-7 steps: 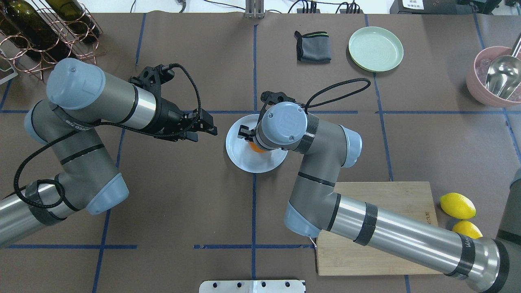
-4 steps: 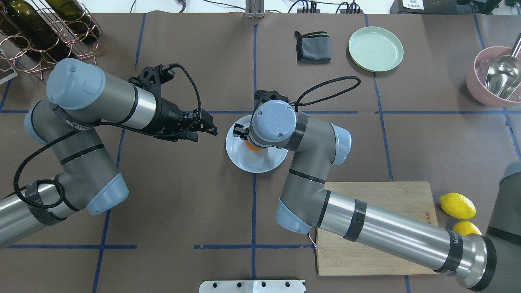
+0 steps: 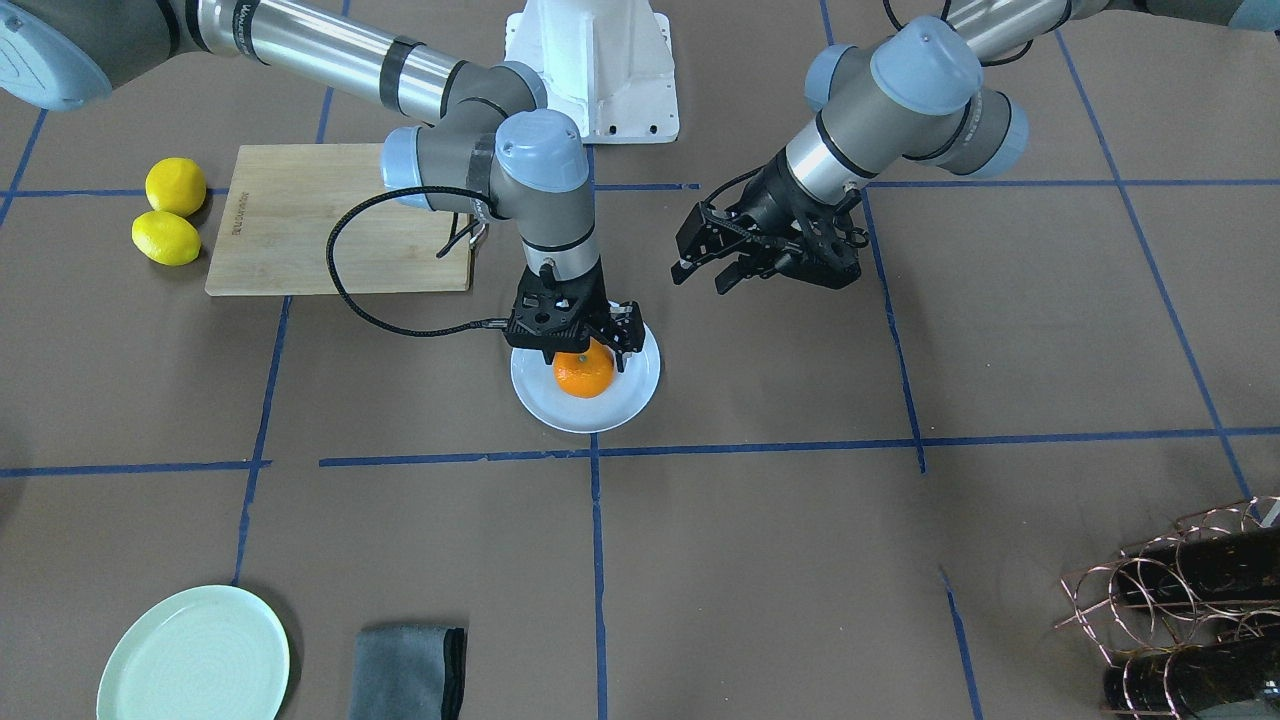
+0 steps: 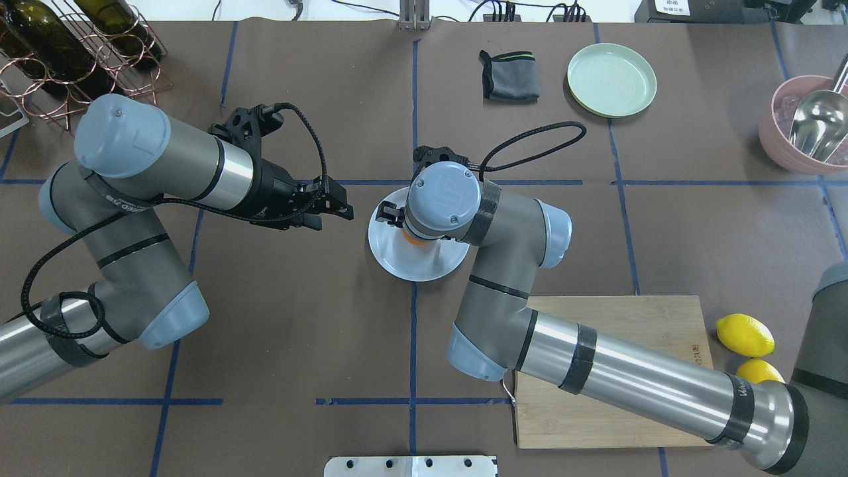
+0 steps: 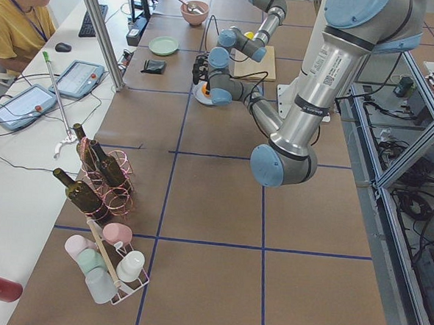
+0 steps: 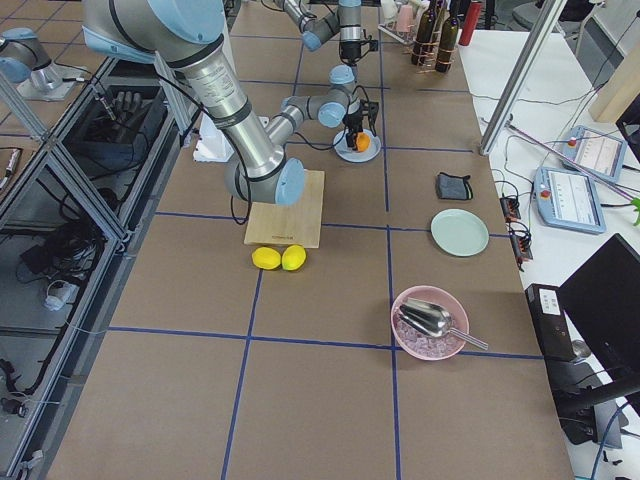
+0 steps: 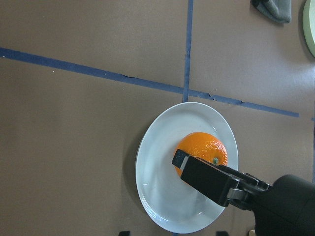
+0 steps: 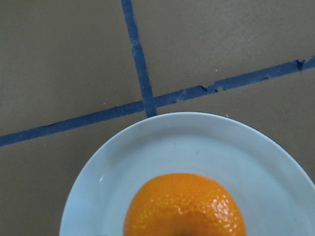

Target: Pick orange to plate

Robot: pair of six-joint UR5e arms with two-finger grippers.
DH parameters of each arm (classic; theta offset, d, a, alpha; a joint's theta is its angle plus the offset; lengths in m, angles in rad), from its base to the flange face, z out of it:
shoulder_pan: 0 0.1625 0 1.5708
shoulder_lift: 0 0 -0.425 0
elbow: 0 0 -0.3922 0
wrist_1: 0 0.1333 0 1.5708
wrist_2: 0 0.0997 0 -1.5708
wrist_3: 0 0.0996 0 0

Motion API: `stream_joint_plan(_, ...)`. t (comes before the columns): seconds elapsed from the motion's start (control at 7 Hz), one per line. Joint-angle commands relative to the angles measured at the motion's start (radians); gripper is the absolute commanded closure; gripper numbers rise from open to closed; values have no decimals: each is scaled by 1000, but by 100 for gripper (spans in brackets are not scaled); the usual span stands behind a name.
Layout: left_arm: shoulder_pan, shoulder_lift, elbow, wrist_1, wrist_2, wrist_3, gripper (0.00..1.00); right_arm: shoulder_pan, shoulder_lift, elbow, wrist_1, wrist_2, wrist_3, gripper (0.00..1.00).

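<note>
The orange point(image 3: 584, 375) sits at the middle of the pale blue-white plate point(image 3: 640, 385), near the table's centre. My right gripper point(image 3: 585, 356) points straight down over it, with a finger close on each side, open around the orange. In the overhead view the right wrist hides most of the orange point(image 4: 416, 240) and part of the plate point(image 4: 397, 265). The left wrist view shows the orange point(image 7: 206, 147) under a black finger. My left gripper point(image 4: 344, 203) hovers open and empty just left of the plate.
A mint-green plate point(image 4: 611, 79) and a folded grey cloth point(image 4: 510, 76) lie at the far side. A wooden board point(image 4: 616, 371) and two lemons point(image 4: 745, 334) are near the right. A pink bowl with a scoop point(image 4: 805, 126) and a bottle rack point(image 4: 73, 46) stand in the far corners.
My right arm slid a little to the left with the orange over the plate, then opened its gripper. The left arm has not moved.
</note>
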Motion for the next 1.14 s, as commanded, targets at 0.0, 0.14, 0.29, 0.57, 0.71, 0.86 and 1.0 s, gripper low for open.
stream_joint_plan(0.0, 0, 1, 1, 0, 0, 0, 34, 8, -97, 189, -54, 16, -14, 0)
stream_joint_plan(0.14, -2, 2, 1, 0, 0, 2, 34, 52, -169, 322, -109, 71, -72, 0)
stream_joint_plan(0.29, -3, 15, 1, 0, -2, 6, 34, 116, -275, 444, -128, 147, -139, 0)
stream_joint_plan(0.57, -44, 59, 1, 11, -11, 56, 36, 346, -487, 532, -128, 389, -428, 0)
stream_joint_plan(0.71, -60, 97, 1, 14, -11, 174, 36, 471, -586, 531, -127, 476, -624, 0)
stream_joint_plan(0.86, -96, 137, 1, 17, -12, 249, 36, 617, -671, 514, -140, 543, -870, 0)
stream_joint_plan(1.0, -138, 194, -17, 53, -14, 358, 36, 752, -698, 467, -195, 599, -1105, 0)
